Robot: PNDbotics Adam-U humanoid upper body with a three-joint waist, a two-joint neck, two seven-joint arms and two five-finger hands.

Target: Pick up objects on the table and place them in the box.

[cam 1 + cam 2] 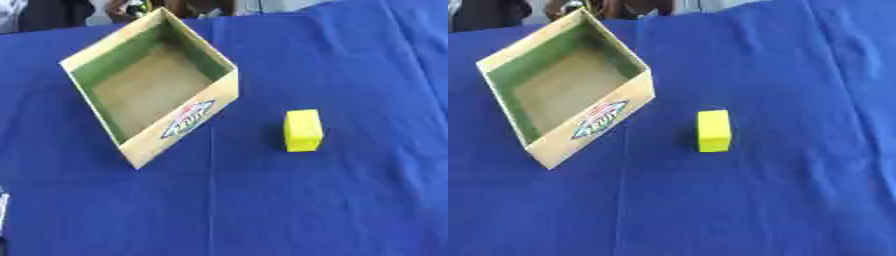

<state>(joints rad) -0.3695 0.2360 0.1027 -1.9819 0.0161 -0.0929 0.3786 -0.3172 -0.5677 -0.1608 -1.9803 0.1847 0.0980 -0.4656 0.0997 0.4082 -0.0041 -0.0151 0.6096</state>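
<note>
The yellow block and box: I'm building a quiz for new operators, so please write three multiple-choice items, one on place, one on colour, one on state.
1. Where does the yellow block lie?
A. inside the box
B. on the blue cloth, to the right of the box
C. on the box rim

2. What colour are the box inner walls?
A. green
B. red
C. white

3. The box is:
A. closed
B. open, holding a block
C. open, empty

Answers: B, the block sits apart on the cloth; A, green shows inside; C, only bare floor shows.

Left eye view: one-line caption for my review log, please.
Empty open cardboard box sits askew on blue tablecloth; yellow block lies apart to its right, no hands visible.
</note>
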